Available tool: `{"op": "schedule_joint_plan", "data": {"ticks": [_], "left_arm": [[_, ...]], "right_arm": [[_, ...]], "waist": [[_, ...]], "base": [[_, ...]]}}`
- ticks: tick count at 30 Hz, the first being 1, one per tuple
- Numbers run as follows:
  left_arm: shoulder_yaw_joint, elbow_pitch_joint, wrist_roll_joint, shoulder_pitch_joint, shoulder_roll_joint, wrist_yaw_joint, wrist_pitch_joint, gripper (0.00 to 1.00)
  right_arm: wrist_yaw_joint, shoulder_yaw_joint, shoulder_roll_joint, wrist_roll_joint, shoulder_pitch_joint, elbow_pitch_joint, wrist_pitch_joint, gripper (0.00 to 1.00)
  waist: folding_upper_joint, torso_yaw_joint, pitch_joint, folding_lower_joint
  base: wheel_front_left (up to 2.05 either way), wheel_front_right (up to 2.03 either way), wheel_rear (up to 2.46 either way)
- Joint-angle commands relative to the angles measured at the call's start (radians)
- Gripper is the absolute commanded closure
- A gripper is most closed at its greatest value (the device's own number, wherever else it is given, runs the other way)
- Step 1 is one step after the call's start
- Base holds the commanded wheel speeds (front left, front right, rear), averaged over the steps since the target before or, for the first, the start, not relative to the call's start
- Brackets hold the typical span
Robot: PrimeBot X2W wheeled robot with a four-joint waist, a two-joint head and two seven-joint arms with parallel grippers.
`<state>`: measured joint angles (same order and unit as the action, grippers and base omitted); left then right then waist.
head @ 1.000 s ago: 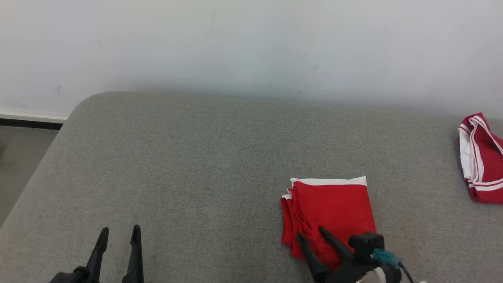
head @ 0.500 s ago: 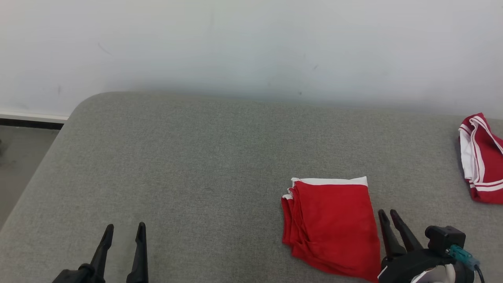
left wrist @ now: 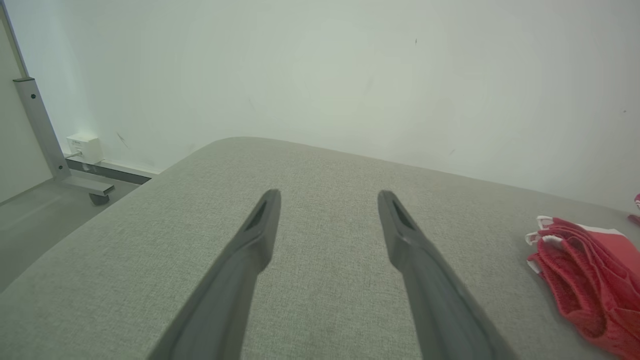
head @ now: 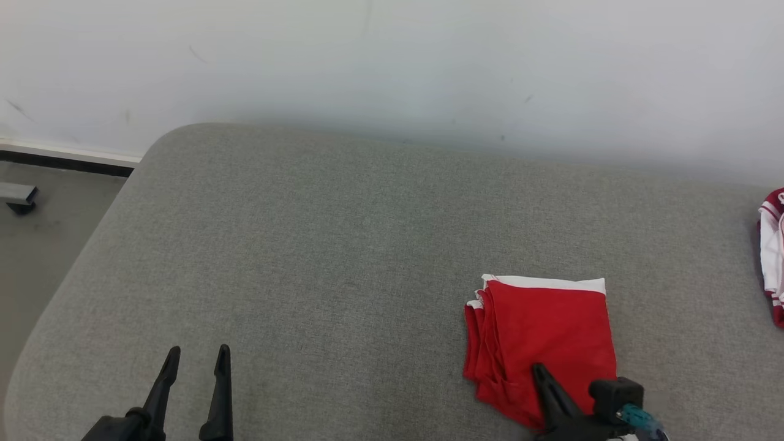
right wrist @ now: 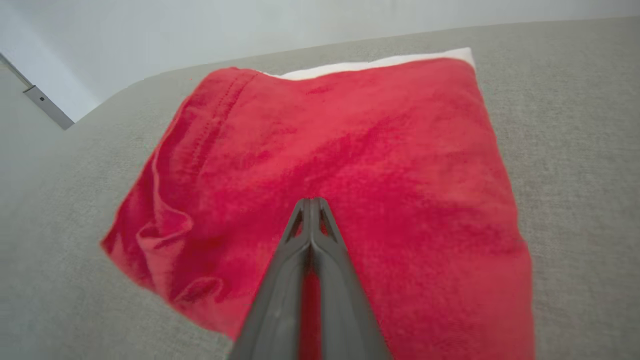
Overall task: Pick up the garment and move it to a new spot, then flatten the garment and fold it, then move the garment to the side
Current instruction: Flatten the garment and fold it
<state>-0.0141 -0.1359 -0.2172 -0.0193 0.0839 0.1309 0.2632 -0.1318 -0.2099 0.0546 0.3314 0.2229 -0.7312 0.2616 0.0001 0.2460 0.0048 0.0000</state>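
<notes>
R wrist view: my right claw [right wrist: 311, 201], tips together, is over the folded red garment [right wrist: 380, 150]; fleecy nap, white trim. Head view adds a 2nd red-white striped garment [head: 773, 257] at far right of the grey woven surface [head: 306, 245]. Left claw [left wrist: 328, 196] is apart, empty.

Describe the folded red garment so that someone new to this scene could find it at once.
Start from the wide grey fabric-covered cushion against the white wall. On its near right part lies a squarish folded red cloth garment. Unlike the crumpled red garment with white stripes at the right edge, it is plain red with one white band along its far edge.
</notes>
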Motion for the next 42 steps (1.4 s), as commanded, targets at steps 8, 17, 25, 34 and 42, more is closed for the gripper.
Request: {"op": "schedule_joint_plan", "data": {"ticks": [8, 17, 25, 34, 42], "left_arm": [[0.009, -0.012, 0.001, 0.016, 0.001, -0.001, 0.001, 0.0], [0.006, -0.005, 0.008, -0.004, -0.004, -0.001, 0.001, 0.0], [0.002, -0.002, 0.022, -0.004, -0.004, -0.001, 0.001, 0.0], [-0.028, -0.004, 0.035, -0.04, -0.014, -0.001, 0.001, 0.0], [-0.051, -0.002, 0.041, -0.1, -0.002, -0.001, 0.001, 0.0]], "right_arm": [[0.003, -0.252, -0.003, 0.142, 0.019, 0.053, 0.004, 1.0], [0.003, -0.215, -0.003, 0.084, 0.014, 0.178, 0.004, 1.0], [0.003, -0.054, 0.027, -0.047, -0.062, 0.331, 0.002, 1.0], [0.003, 0.068, 0.101, -0.12, -0.189, 0.457, 0.002, 0.71], [0.003, 0.129, 0.11, -0.127, -0.266, 0.522, 0.002, 0.0]], "waist": [[-0.0001, 0.008, -0.002, 0.0], [-0.0001, -0.071, -0.029, 0.0], [-0.0001, -0.182, -0.059, 0.0], [-0.0001, -0.264, -0.101, 0.0], [-0.0001, -0.292, -0.127, 0.0]], "base": [[0.0, 0.0, 0.0], [0.0, 0.0, 0.0], [0.0, 0.0, 0.0], [0.0, 0.0, 0.0], [0.0, 0.0, 0.0]]}}
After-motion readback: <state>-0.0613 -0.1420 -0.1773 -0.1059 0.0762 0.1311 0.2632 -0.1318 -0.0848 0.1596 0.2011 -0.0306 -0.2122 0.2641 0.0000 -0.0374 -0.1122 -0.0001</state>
